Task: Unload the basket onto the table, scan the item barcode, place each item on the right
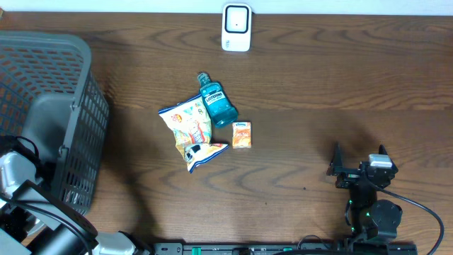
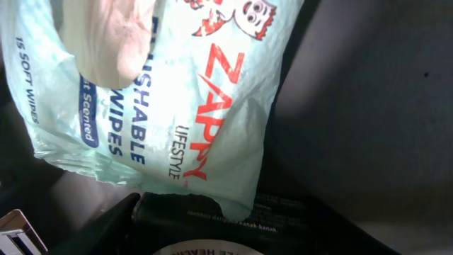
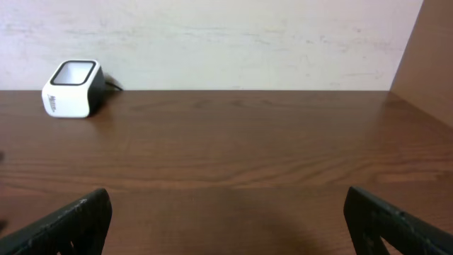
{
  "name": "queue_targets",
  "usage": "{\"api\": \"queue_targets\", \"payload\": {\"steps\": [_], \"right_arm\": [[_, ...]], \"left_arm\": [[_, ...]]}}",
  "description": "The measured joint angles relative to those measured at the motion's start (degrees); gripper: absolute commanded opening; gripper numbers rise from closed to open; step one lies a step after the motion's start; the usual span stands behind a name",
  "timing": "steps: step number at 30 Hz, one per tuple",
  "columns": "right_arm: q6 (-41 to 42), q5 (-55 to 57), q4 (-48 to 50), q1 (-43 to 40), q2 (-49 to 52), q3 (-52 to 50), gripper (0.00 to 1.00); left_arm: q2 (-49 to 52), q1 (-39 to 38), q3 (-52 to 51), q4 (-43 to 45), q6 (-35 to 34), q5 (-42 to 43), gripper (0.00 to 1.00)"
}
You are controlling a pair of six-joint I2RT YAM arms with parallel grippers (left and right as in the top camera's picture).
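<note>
Left wrist view: the wipes pack [image 2: 163, 92] fills our frame, its lower edge over dark packaging [image 2: 233, 212]; we cannot tell whether the left end effector grips it. Our right end effector [image 3: 226, 202] gapes wide over bare bench [image 3: 233, 149], scanner [image 3: 71, 88] well apart at the far edge.

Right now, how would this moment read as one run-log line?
left arm: at wipes pack | right jaws: open, empty | scanner: nothing in front
</note>
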Motion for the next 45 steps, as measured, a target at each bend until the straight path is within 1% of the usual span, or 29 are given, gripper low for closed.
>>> {"api": "queue_targets", "payload": {"steps": [6,13,16,20,23,25,26,27,40,44,45], "right_arm": [[0.00,-0.02,0.00,0.00,0.00,0.00,0.99],[0.00,0.00,0.00,0.00,0.00,0.00,0.99],[0.00,-0.02,0.00,0.00,0.00,0.00,0.99],[0.00,0.00,0.00,0.00,0.00,0.00,0.99],[0.00,-0.02,0.00,0.00,0.00,0.00,0.99],[-0.02,-0.02,0.00,0.00,0.00,0.00,0.99],[0.00,0.00,0.00,0.00,0.00,0.00,0.99],[-0.02,0.00,0.00,0.00,0.00,0.00,0.99],[0.00,0.00,0.00,0.00,0.00,0.00,0.99],[0.00,0.00,0.00,0.00,0.00,0.00,0.99],[0.00,0.00,0.00,0.00,0.00,0.00,0.99]], "left_arm": [[0.98,0.04,1.51,-0.72,-0.39,0.68,0.62],[1.75,0.11,6.25,-2.80,-0.61,6.62,0.62],[0.00,0.11,9.49,-3.02,-0.61,8.68,0.62],[-4.92,0.11,11.65,-2.78,-0.61,9.60,0.63],[-6.45,0.11,12.00,-2.93,-0.11,9.64,0.78],[-6.32,0.11,11.98,-3.23,0.07,9.66,0.84],[-6.23,0.11,11.98,-3.48,0.11,9.66,0.92],[-6.16,0.11,11.98,-3.78,0.31,9.57,0.94],[-5.99,-0.96,11.98,-4.57,0.31,9.62,1.00],[-4.68,-3.08,11.98,-2.40,0.26,9.64,0.99],[-4.13,-3.61,11.98,-1.79,0.26,9.64,0.98]]}}
